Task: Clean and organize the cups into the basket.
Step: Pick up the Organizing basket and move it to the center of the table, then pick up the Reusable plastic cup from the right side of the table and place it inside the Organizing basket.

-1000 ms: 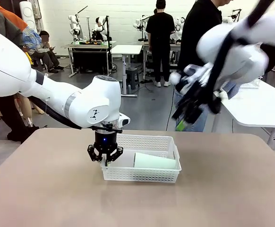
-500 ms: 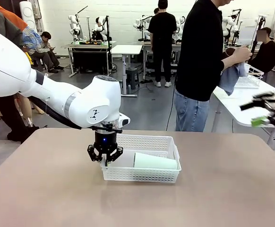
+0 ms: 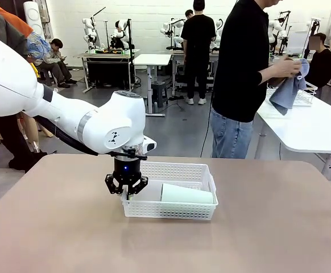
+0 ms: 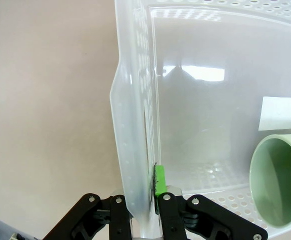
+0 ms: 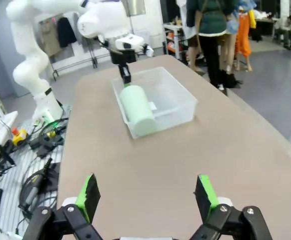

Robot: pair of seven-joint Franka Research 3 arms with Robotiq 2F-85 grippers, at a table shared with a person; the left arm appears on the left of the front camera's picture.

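Note:
The white basket [image 3: 171, 211] stands on the table's middle, and a pale mint green cup [image 3: 187, 194] lies on its side in it. My left gripper [image 3: 127, 193] is shut on the basket's left wall, one finger inside and one outside. In the left wrist view the gripper [image 4: 144, 189] pinches that wall [image 4: 135, 115], and the cup's open mouth [image 4: 280, 180] faces the camera. My right gripper [image 5: 148, 196] hangs open and empty high above the table, far from the basket [image 5: 178, 102] and cup [image 5: 138, 116]. The tan-brown cups are out of view.
At the far side a person stands turned toward a white side table [image 3: 313, 122], rubbing something inside a blue cloth [image 3: 289, 88] near a wire rack [image 3: 303, 94]. Brown tabletop [image 3: 256, 227] spreads around the basket. Cables and tools lie on a ribbed metal surface.
My right arm swung from the upper middle off to the right and out of the front view. The person lifted the cloth higher. My left gripper and the basket stayed put.

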